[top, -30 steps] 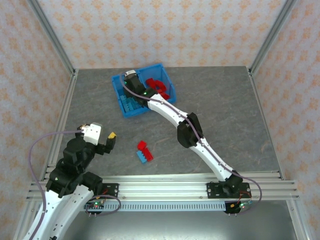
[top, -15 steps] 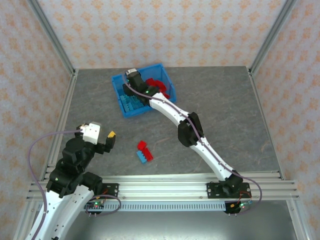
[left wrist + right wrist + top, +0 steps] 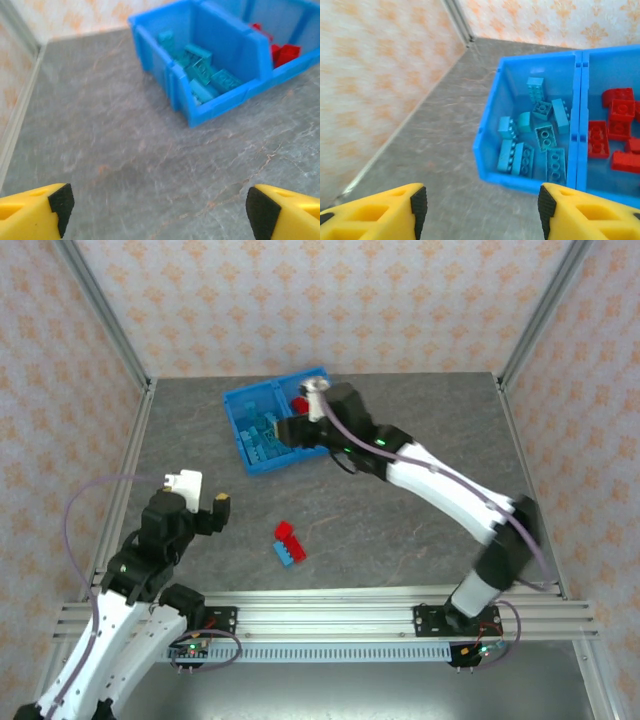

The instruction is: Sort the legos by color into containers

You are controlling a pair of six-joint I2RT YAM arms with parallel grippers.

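Observation:
The blue bin (image 3: pixel 270 386) stands at the back of the table. Its left container holds several light blue legos (image 3: pixel 540 135), and its right container holds several red legos (image 3: pixel 615 130). Two red legos (image 3: pixel 287 532) and a blue lego (image 3: pixel 290 552) lie touching on the table in front. My right gripper (image 3: pixel 293 429) hovers at the bin's near right side. In the right wrist view this gripper (image 3: pixel 482 207) is open and empty. My left gripper (image 3: pixel 213 508) hangs left of the loose legos; from its wrist (image 3: pixel 161 210) it stands wide open over bare table.
Metal frame posts (image 3: pixel 105 325) and patterned walls close in the table on three sides. A rail (image 3: pixel 330 612) runs along the near edge. Grey tabletop (image 3: pixel 430 430) stretches to the right of the bin.
My right gripper has opened and drawn back from deep over the bin to its near right side, its elbow swinging out right. The left gripper shifted slightly.

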